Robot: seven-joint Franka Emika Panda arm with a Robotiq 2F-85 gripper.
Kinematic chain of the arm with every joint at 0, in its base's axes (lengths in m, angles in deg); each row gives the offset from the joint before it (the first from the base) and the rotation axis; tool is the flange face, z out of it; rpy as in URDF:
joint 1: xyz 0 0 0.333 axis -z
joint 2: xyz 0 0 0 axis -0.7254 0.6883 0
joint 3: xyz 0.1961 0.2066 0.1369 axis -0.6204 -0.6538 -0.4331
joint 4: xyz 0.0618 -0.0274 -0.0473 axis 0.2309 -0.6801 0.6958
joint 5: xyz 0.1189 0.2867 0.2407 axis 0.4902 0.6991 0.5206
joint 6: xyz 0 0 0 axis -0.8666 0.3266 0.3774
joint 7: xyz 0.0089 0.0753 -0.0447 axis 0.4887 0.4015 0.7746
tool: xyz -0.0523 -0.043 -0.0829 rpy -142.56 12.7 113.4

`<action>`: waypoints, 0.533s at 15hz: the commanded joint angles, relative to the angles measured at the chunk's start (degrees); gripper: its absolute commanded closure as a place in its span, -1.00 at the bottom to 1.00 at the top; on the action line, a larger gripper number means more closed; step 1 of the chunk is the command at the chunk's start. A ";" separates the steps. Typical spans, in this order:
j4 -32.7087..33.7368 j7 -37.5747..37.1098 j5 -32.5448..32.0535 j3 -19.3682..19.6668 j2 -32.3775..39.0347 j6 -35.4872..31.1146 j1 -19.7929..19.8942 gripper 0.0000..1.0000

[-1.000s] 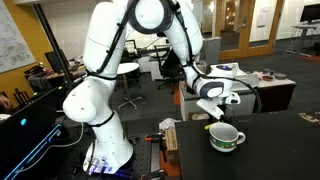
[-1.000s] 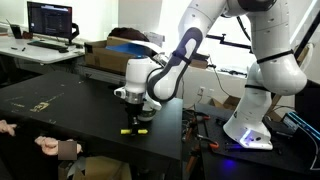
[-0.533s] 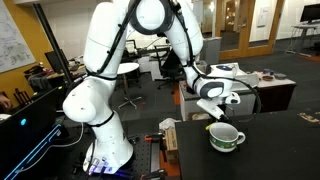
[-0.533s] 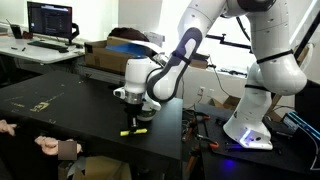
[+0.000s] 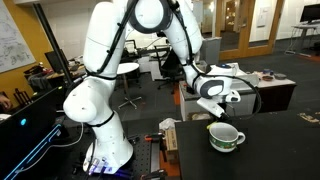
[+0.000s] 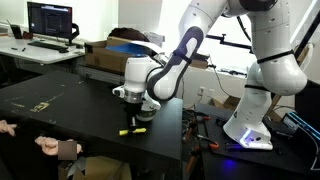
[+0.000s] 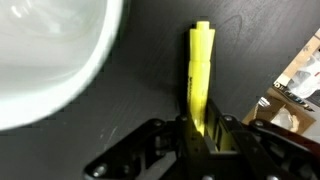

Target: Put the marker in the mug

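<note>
The yellow marker (image 7: 200,80) lies on the black table and runs straight up the wrist view. My gripper (image 7: 205,128) is shut on its middle, with a dark finger pressed against each side. The white mug (image 7: 50,60) curves across the upper left of that view, close beside the marker. In an exterior view the mug (image 5: 225,137) stands upright on the table with green markings, and the gripper (image 5: 210,113) reaches down just behind it. From the opposite side the marker (image 6: 128,130) shows as a small yellow bar under the gripper (image 6: 132,120).
The black table (image 6: 70,110) ends close to the marker, with its edge (image 7: 262,100) and floor clutter to the right in the wrist view. A cardboard box (image 6: 112,55) and a monitor (image 6: 50,20) stand behind. Pinkish lumps show below the table's near edge.
The jaws have closed from wide apart onto the marker. The arm, the mug and the marker have hardly shifted.
</note>
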 commanded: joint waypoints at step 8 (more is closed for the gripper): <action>-6.64 -7.42 -5.48 6.12 -10.18 -3.56 -7.39 0.90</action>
